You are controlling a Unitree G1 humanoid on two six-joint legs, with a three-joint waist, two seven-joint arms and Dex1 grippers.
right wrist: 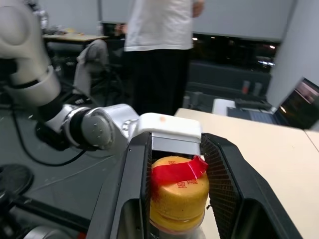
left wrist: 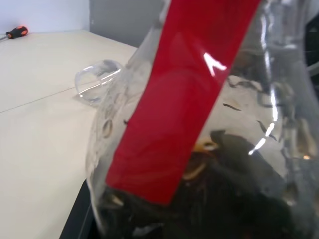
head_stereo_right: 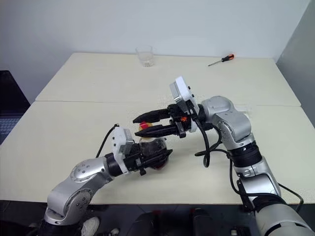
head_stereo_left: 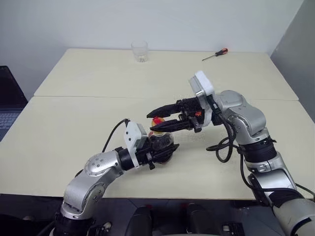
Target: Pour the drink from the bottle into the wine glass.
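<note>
1. My left hand is clamped around the body of the small rounded clear plastic bottle, holding it just above the near half of the cream worktop.
2. Dark brown drink sits in the bottle's lower part; a red label strip crosses its wall.
3. My right hand, pointing sideways toward my left, has its two black fingers closed on the bottle's yellow screw cap.
4. A short clear tumbler stands at the far edge.
5. A red-handled screwdriver lies far right of it, well apart.
6. A person in a white top stands on my side of the worktop.
</note>
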